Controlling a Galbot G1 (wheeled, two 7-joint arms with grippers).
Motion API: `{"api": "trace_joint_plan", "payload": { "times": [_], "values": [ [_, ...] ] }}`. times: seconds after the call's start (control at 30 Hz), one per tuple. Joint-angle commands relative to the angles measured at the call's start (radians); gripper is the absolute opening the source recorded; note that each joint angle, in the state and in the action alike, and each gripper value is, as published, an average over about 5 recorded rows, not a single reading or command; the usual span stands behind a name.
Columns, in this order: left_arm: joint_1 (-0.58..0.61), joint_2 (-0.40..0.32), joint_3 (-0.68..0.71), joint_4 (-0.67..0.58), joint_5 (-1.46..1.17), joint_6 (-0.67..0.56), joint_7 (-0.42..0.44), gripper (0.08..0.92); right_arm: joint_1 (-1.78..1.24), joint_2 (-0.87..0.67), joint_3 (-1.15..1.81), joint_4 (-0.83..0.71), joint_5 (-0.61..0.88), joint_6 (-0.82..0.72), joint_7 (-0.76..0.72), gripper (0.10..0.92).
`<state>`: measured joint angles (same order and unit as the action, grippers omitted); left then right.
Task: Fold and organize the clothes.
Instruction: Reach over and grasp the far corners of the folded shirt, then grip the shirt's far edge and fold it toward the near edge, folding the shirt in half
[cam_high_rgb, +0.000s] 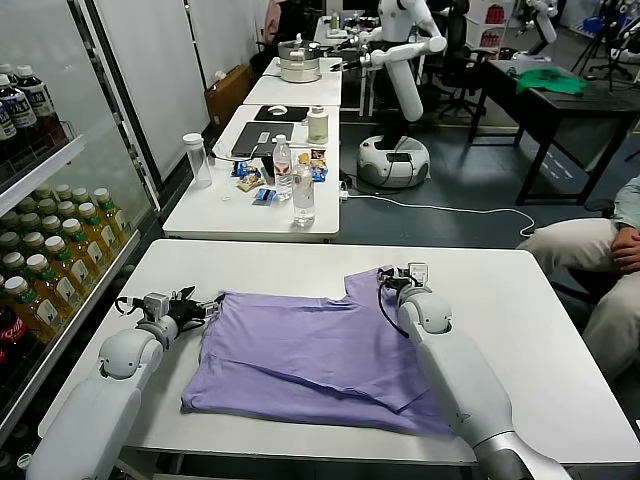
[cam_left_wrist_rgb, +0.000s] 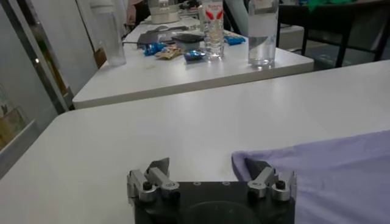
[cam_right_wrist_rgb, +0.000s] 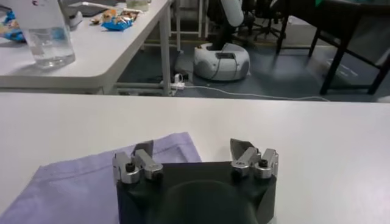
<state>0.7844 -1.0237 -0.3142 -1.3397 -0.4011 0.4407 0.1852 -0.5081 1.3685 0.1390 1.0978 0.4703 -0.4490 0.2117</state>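
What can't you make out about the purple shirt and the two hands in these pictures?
- T-shirt: its print is unseen in the head view, no graphic shows on the upper side.
- T-shirt's near right corner: head view, covered by the right arm.
- Left hand and right hand: wrist views, fingertips sit open, touching cloth or not is unclear.

Both arms are smooth light-grey shells with rounded joints. The left gripper (cam_high_rgb: 200, 306) and right gripper (cam_high_rgb: 392, 279) have black bodies, and thin black cables loop around the wrists. Up close, each finger (cam_left_wrist_rgb: 150, 181) is silver metal, hinged with dark round screws.
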Motion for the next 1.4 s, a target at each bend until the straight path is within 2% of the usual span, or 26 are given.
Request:
{"api": "trace_joint_plan", "payload": {
  "times": [0.03,0.43,0.57,0.67,0.8,1.0,1.2,1.4],
  "values": [
    [0.000,-0.004,-0.003,0.014,-0.002,0.010,0.025,0.764,0.007,0.007,-0.002,-0.022,0.001,0.011,-0.007,0.639],
    [0.029,-0.014,-0.024,-0.021,-0.028,0.008,0.062,0.421,-0.008,-0.010,-0.006,0.024,0.004,0.107,-0.048,0.301],
    [0.039,-0.005,-0.041,-0.060,-0.075,0.008,0.053,0.299,-0.045,-0.036,-0.006,0.131,0.010,0.122,-0.052,0.189],
    [0.067,0.012,-0.057,-0.113,-0.123,0.007,0.031,0.213,-0.114,-0.076,0.000,0.278,0.029,0.103,-0.045,0.129],
    [0.148,0.044,-0.090,-0.215,-0.186,-0.004,-0.008,0.113,-0.244,-0.145,0.025,0.501,0.056,0.064,-0.036,0.117],
    [0.287,0.074,-0.130,-0.357,-0.218,-0.035,-0.031,0.084,-0.433,-0.229,0.085,0.708,0.061,0.032,-0.022,0.117],
    [0.383,0.079,-0.148,-0.398,-0.197,-0.081,-0.029,0.084,-0.576,-0.262,0.147,0.794,0.066,0.026,-0.024,0.117],
    [0.422,0.082,-0.167,-0.410,-0.179,-0.098,-0.023,0.084,-0.633,-0.270,0.166,0.824,0.065,0.023,-0.024,0.117]
  ]
}}
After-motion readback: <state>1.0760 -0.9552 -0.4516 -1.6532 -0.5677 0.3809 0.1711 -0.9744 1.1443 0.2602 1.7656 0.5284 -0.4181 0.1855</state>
